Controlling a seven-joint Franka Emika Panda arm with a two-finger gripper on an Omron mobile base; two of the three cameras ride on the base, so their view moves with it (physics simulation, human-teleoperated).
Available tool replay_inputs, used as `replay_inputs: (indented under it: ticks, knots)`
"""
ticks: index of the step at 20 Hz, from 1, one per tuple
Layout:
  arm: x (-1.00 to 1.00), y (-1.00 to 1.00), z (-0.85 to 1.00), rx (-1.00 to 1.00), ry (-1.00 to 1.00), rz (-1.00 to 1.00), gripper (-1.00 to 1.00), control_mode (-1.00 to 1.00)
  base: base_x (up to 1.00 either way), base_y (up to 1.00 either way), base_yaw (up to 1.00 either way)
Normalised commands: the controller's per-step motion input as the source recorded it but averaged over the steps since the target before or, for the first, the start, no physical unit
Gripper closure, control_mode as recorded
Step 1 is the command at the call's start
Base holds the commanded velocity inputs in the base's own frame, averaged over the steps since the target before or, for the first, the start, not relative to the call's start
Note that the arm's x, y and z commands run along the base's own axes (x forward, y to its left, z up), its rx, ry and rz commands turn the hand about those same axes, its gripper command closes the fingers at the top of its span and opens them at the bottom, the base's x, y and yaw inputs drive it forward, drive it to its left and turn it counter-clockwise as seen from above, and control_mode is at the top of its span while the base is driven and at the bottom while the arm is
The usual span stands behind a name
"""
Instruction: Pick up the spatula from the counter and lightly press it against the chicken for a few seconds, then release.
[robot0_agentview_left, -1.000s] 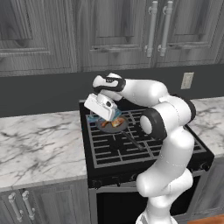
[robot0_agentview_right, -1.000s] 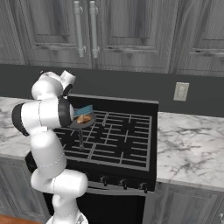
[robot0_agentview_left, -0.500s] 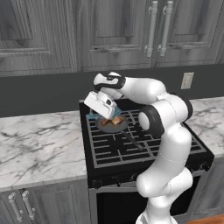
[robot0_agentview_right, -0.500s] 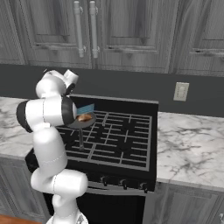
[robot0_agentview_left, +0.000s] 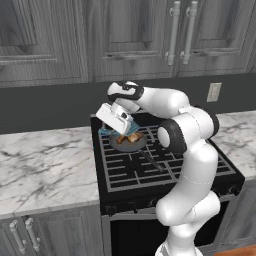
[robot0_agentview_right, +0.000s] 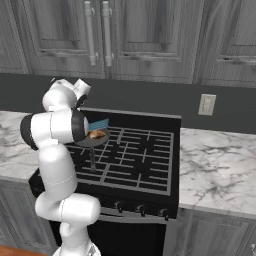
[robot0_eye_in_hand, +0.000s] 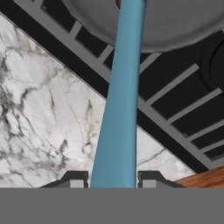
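My gripper (robot0_eye_in_hand: 112, 177) is shut on the blue spatula (robot0_eye_in_hand: 120, 96), whose handle runs up between the two fingertips toward the grey pan (robot0_eye_in_hand: 175, 26). In the left base view the hand (robot0_agentview_left: 116, 117) hangs over the left rear of the stove, just above the pan (robot0_agentview_left: 128, 142) holding the browned chicken (robot0_agentview_left: 131, 138). In the right base view the spatula's blue slotted blade (robot0_agentview_right: 99, 124) lies just over the chicken (robot0_agentview_right: 97, 133). Whether blade and chicken touch I cannot tell.
The pan's long handle (robot0_agentview_left: 154, 162) points toward the stove front. Black grates (robot0_agentview_right: 137, 157) cover the stove. Marble counter (robot0_agentview_left: 45, 167) lies to the left and more counter (robot0_agentview_right: 217, 167) to the right. Grey cabinets (robot0_agentview_left: 135, 35) hang above.
The hand has shifted only slightly over the pan, tilting a little; the spatula stays gripped above the chicken.
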Motion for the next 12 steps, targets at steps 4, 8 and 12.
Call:
replay_inputs:
  ticks: [4, 8, 12]
  knots:
    - [0.00, 0.00, -0.06, 0.05, 0.00, 0.00, 1.00, -1.00, 0.00, 0.00, 0.00]
    - [0.00, 0.00, -0.08, 0.06, 0.00, 0.00, 1.00, -1.00, 0.00, 0.00, 0.00]
    - [0.00, 0.00, -0.11, 0.06, 0.00, 0.00, 1.00, -1.00, 0.00, 0.00, 0.00]
